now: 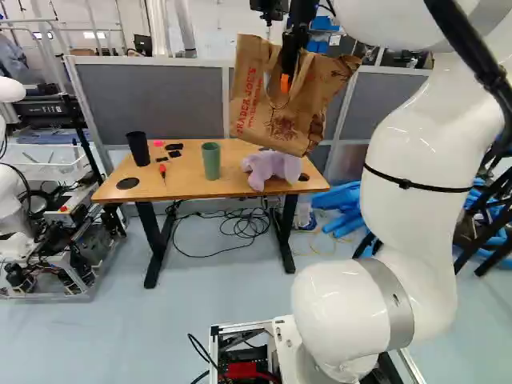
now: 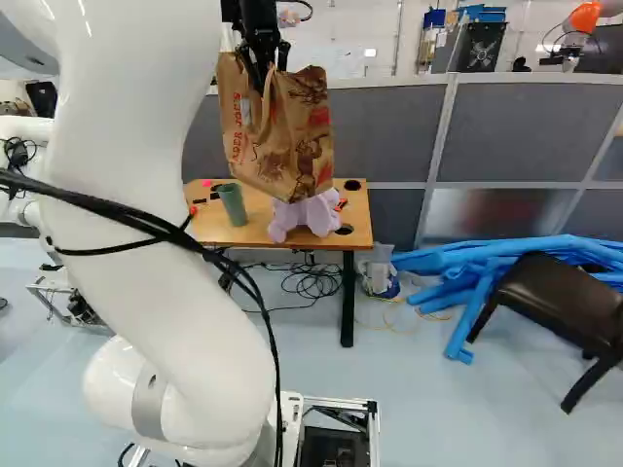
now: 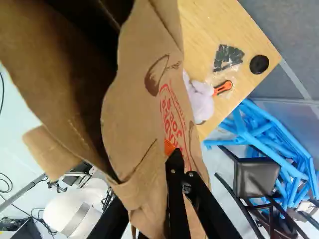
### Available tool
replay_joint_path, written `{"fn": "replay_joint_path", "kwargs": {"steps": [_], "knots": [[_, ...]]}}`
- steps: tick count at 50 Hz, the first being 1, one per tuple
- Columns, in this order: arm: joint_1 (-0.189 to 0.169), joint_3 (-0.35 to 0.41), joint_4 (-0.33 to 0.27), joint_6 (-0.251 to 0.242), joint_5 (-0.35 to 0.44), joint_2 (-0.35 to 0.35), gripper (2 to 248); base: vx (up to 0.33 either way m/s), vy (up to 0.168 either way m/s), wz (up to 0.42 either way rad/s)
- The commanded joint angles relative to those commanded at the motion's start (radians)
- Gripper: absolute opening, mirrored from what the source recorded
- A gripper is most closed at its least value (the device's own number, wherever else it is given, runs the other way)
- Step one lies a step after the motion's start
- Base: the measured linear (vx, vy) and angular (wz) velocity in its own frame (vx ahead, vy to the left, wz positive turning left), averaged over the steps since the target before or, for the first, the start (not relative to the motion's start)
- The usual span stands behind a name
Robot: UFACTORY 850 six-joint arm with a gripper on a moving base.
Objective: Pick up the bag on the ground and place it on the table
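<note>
Brown bag (image 1: 250, 96) in the air, in the gripper (image 1: 286, 78).
The fingers are clamped on it near its top; it hangs tilted, higher than the table (image 1: 182, 186), partly hiding the purple toy (image 1: 274, 166) in both base views, while a green cup (image 1: 211, 162) and black cup (image 1: 138, 149) stand there.

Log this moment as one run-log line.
gripper shut on paper bag | paper bag hanging in the air | table bears green cup, purple plush toy | placing not yet done
</note>
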Motion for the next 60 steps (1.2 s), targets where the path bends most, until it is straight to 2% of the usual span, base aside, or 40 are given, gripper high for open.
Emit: {"fn": "replay_joint_path", "kwargs": {"steps": [11,60], "knots": [[0.0,0.0,0.0,0.0,0.0,0.0,21,0.174,0.098,0.148],[0.0,0.0,0.0,0.0,0.0,0.0,21,0.165,0.066,-0.01]]}}
